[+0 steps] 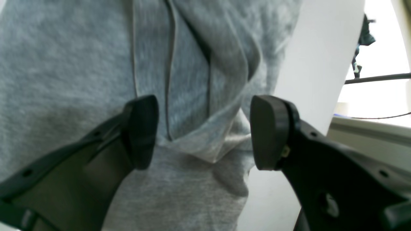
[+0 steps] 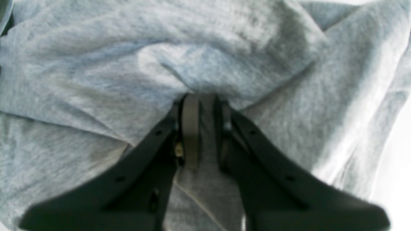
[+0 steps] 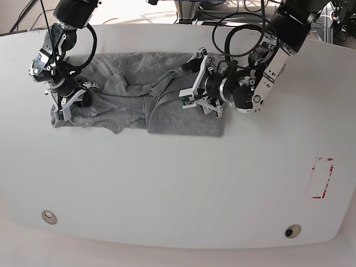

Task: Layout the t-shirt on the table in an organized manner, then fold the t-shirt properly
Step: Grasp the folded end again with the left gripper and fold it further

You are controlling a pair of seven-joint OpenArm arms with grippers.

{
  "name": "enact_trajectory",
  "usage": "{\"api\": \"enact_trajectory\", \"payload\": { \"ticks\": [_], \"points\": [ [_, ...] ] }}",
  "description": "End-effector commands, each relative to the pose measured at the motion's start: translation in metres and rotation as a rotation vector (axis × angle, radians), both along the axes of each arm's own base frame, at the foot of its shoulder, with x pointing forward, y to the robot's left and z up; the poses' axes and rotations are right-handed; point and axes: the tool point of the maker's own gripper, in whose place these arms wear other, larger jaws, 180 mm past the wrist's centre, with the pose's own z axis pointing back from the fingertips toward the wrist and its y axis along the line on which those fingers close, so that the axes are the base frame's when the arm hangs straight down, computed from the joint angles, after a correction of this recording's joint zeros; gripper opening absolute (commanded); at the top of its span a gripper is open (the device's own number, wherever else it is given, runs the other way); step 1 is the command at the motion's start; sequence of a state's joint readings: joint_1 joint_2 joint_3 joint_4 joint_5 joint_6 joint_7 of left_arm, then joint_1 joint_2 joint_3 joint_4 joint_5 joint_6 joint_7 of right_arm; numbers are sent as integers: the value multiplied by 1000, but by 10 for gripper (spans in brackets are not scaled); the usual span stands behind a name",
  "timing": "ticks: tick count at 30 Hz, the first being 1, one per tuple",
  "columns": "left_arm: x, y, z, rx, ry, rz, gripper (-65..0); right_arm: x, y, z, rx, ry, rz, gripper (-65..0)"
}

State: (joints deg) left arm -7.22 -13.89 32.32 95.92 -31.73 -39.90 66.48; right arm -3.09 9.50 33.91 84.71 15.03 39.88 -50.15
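My right hand [image 2: 204,128] pinches t-shirt [image 3: 139,89] bunched at 11 o'clock on surface [image 3: 167,189]; left hand [image 1: 204,131] wide over fold. Grip hem squarely, pull apart evenly.

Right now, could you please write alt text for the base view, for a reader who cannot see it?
A crumpled grey t-shirt lies near the far edge of a white table, with a robot arm at each end of it. The right gripper is shut on the t-shirt at the picture's left, while the left gripper hangs open over it. A red dashed rectangle marks the table's right side.
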Motion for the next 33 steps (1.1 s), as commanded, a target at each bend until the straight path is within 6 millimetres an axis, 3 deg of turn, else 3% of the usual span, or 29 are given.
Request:
{"api": "enact_trajectory", "payload": {
  "ticks": [1, 8, 13, 23, 33],
  "points": [
    [5, -8, 10, -43, -20, -2, -242, -9, -4, -5, -30, 55, 13, -571],
    [1, 1, -11, -8, 53, 23, -242, -9, -4, -5, -30, 55, 13, -571],
    [-1, 0, -12, -16, 65, 24, -242, -9, -4, -5, -30, 55, 13, -571],
    [-5, -35, 17, -176, 118, -26, -243, -9, -4, -5, -30, 55, 13, -571],
    [-33, -89, 61, -310, 124, -233, -244, -8, -3, -5, -30, 53, 14, -571]
  ]
}}
